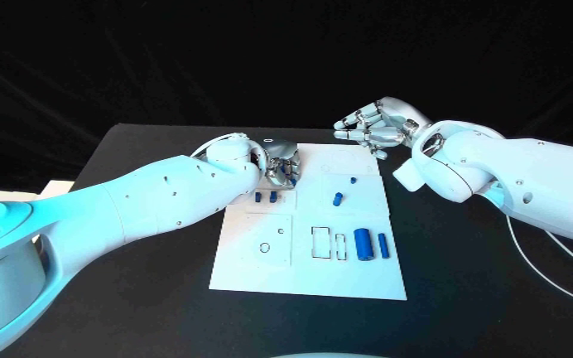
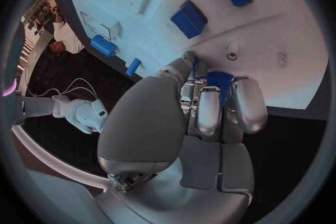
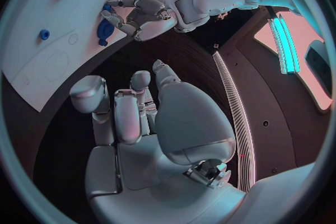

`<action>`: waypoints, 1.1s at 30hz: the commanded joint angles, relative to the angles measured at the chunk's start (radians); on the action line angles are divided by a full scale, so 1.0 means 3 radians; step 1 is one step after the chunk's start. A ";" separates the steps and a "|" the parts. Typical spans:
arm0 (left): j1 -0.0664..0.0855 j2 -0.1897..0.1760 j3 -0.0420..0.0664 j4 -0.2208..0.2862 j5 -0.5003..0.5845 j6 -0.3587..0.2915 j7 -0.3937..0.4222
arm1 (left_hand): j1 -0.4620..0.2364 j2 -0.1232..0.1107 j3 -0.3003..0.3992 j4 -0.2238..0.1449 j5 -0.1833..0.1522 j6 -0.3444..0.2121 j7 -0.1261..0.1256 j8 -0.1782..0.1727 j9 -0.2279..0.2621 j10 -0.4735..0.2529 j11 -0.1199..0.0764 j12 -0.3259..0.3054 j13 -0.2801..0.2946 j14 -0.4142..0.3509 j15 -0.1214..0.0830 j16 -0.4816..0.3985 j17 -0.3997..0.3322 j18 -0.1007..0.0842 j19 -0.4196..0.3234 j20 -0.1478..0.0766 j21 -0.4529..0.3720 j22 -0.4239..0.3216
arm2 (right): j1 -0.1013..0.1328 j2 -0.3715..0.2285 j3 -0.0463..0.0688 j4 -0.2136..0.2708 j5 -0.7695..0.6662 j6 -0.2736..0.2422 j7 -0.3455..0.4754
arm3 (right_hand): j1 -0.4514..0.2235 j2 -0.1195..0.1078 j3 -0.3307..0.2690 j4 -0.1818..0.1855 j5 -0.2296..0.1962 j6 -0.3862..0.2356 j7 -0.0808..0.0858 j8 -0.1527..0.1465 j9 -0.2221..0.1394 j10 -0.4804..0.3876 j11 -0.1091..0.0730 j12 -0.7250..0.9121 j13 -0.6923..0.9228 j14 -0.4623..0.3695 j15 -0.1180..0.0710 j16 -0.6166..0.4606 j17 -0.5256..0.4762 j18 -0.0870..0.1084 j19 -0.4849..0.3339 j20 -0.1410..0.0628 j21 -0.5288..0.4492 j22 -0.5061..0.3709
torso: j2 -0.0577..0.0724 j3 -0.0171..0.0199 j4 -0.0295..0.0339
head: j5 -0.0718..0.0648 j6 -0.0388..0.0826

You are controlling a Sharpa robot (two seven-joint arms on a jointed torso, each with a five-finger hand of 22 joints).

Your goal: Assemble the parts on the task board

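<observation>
Two silver many-fingered hands sit near the far end of the white rectangular task board, which lies in the middle of the black table. At the board's 11 o'clock corner the left hand reaches down, its fingers curled around a small blue part pressed close to the white surface. Just toward 6 o'clock from that hand, two small blue block parts rest on the board. A short blue peg lies nearer the centre, and two long blue cylinders lie side by side at the 4 o'clock side. Off the board's 1 o'clock corner, the right hand hovers above the table, fingers curled inward on nothing.
</observation>
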State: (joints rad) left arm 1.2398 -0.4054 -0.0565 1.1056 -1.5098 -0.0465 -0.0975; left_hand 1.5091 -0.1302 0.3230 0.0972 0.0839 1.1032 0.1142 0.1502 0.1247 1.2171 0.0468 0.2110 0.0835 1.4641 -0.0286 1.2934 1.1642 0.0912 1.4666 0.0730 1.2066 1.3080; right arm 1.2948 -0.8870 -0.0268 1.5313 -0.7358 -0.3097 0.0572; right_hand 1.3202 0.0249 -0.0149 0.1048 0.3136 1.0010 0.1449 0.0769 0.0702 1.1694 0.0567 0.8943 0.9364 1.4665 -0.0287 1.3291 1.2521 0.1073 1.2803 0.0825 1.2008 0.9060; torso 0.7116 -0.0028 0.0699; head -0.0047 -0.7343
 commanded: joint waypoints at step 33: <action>0.0038 -0.0577 0.0137 0.0485 0.0490 -0.0091 -0.0106 | -0.0159 -0.0058 0.0391 -0.0194 0.0011 0.0203 0.0001 -0.0075 -0.0008 0.0231 -0.0016 -0.0212 0.0007 0.0114 -0.0033 0.0046 -0.0071 -0.0067 0.0080 -0.0038 0.0066 0.0182 | -0.0002 -0.0010 0.0000 -0.0016 -0.0033 0.0068 0.0006 | 0.0037 -0.0004 0.0018 -0.0017 0.0007 -0.0029 -0.0002 0.0009 0.0003 -0.0017 -0.0005 0.0009 0.0007 0.0102 0.0024 -0.0020 0.0002 0.0057 -0.0011 0.0002 -0.0015 -0.0002 | -0.0011 0.0005 0.0033 | -0.0014 -0.0003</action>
State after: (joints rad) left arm 1.2499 -0.5772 -0.0161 1.2460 -1.3935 -0.0839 -0.1150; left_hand 1.4704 -0.1502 0.4353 0.0395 0.0835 1.1598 0.1142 0.1309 0.1223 1.2794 0.0410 0.1530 0.0844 1.4639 -0.0358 1.3013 1.1438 0.0818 1.4649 0.0643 1.2200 1.3077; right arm 1.2947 -0.8909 -0.0268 1.5266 -0.7375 -0.3046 0.0550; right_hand 1.3202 0.0249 -0.0120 0.1020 0.3135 1.0010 0.1449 0.0769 0.0702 1.1696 0.0569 0.8943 0.9375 1.4665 -0.0287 1.3291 1.2522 0.1074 1.2803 0.0825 1.2008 0.9060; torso 0.7084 -0.0012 0.0775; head -0.0084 -0.7344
